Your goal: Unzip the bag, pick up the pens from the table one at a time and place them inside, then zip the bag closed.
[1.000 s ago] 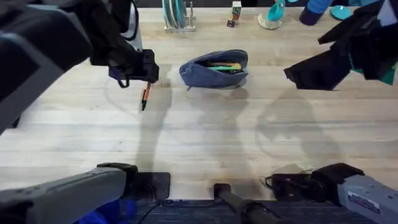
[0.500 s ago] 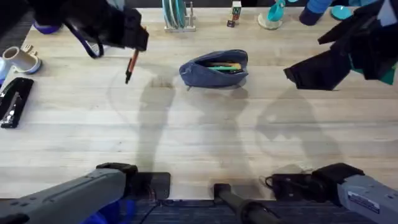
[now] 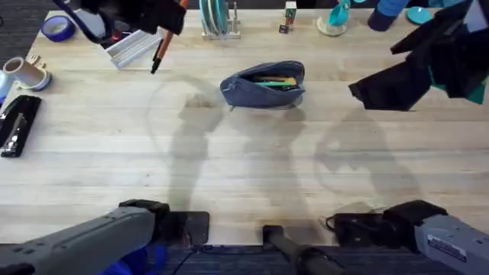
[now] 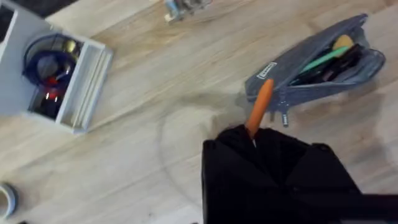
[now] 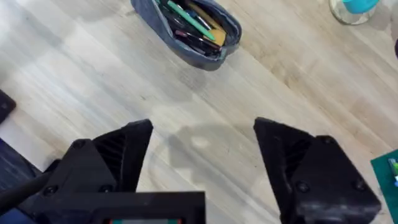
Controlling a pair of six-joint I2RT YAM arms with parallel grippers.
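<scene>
The bag [image 3: 263,84] lies unzipped at the table's [image 3: 244,160] far middle, with a green pen and other pens showing inside. My left gripper [image 3: 170,21] is raised high over the far left, shut on the orange pen [image 3: 160,52], whose dark tip hangs down. In the left wrist view the orange pen [image 4: 260,109] sticks out from my left gripper [image 4: 252,134] toward the open bag [image 4: 311,68]. My right gripper [image 3: 365,92] hovers to the right of the bag. The right wrist view has the right gripper [image 5: 202,149] open and empty, the bag [image 5: 186,28] beyond it.
A black stapler [image 3: 17,126], a white roll [image 3: 23,72] and blue tape [image 3: 55,28] sit at the left edge. A grey organizer tray [image 3: 130,47] lies under the left gripper. A rack [image 3: 218,19] and a teal cup [image 3: 336,19] line the back edge.
My left gripper has risen and drawn back toward the far left with the orange pen in it. The right arm and the bag have not moved.
</scene>
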